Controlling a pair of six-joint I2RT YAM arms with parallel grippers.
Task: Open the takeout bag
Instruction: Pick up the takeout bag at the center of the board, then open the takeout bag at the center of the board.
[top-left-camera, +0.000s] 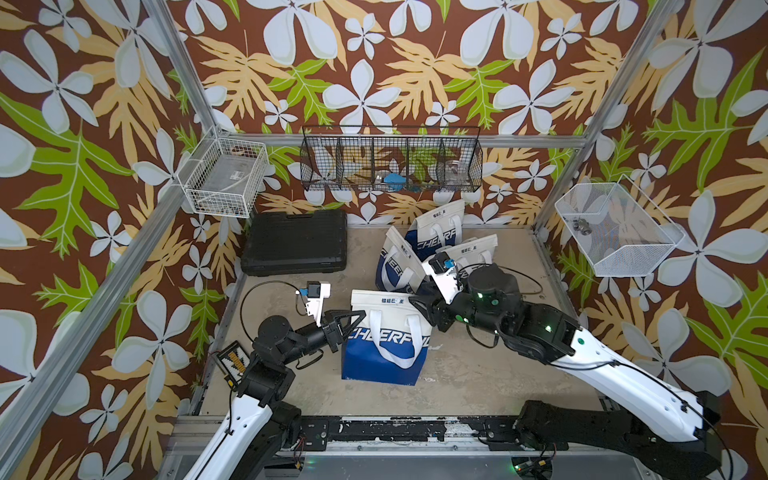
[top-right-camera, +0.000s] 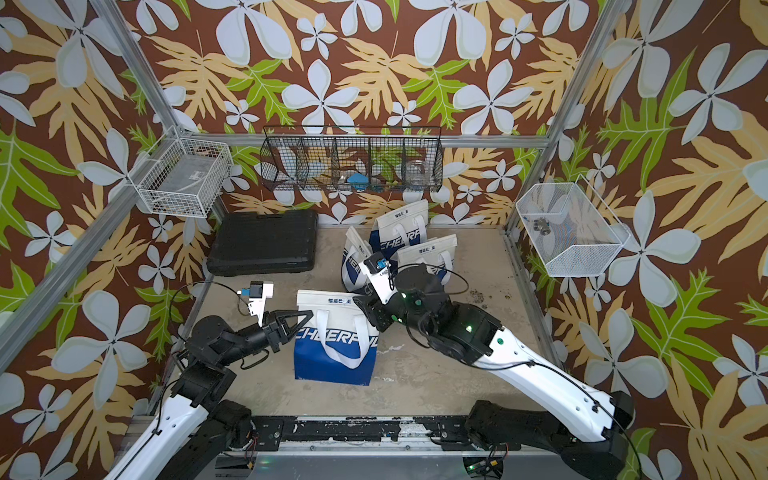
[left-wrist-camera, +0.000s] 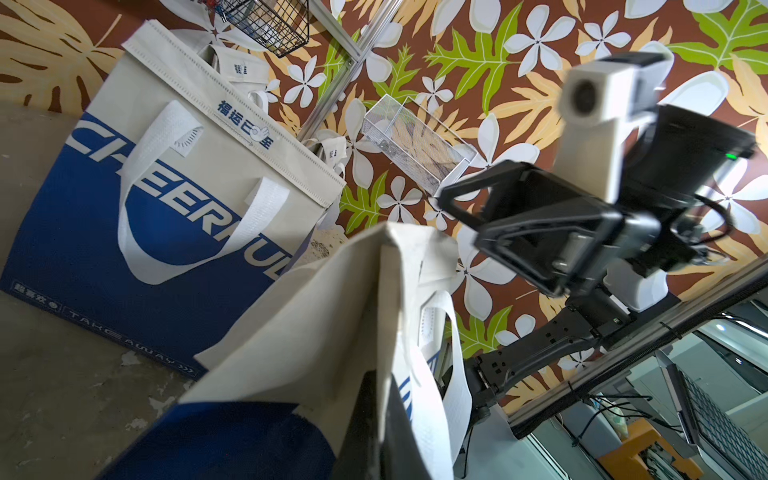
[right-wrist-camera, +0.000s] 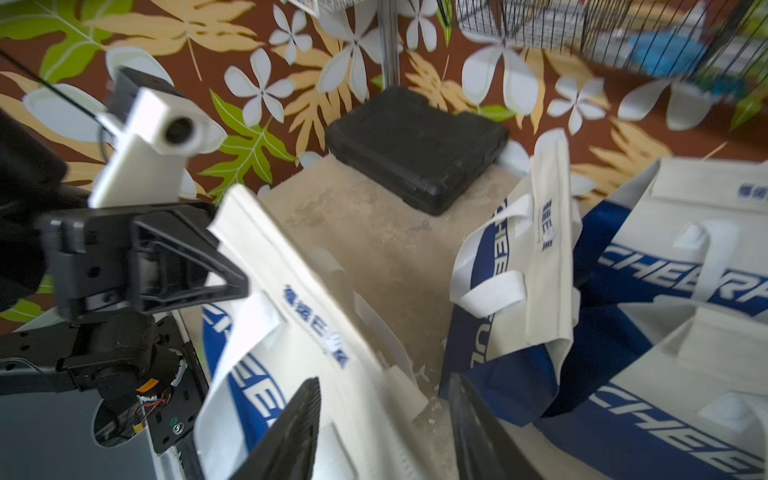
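Note:
The takeout bag (top-left-camera: 386, 338) (top-right-camera: 334, 345) stands upright in the middle of the floor, white above and blue below, with "CHEERFUL" lettering and white handles. Its top edge is pressed flat. My left gripper (top-left-camera: 359, 316) (top-right-camera: 309, 313) is shut on the bag's top left corner; in the left wrist view the white fabric (left-wrist-camera: 324, 311) is pinched between the black fingers (left-wrist-camera: 365, 432). My right gripper (top-left-camera: 415, 301) (right-wrist-camera: 384, 386) is at the top right corner, open, with the bag's top edge (right-wrist-camera: 291, 299) lying between its spread fingers.
Three similar bags (top-left-camera: 436, 232) (top-left-camera: 395, 262) (top-left-camera: 471, 251) crowd close behind the right arm. A black case (top-left-camera: 295, 243) lies at the back left. Wire baskets hang on the walls: white (top-left-camera: 224, 178), black (top-left-camera: 390, 166), white mesh (top-left-camera: 615, 232).

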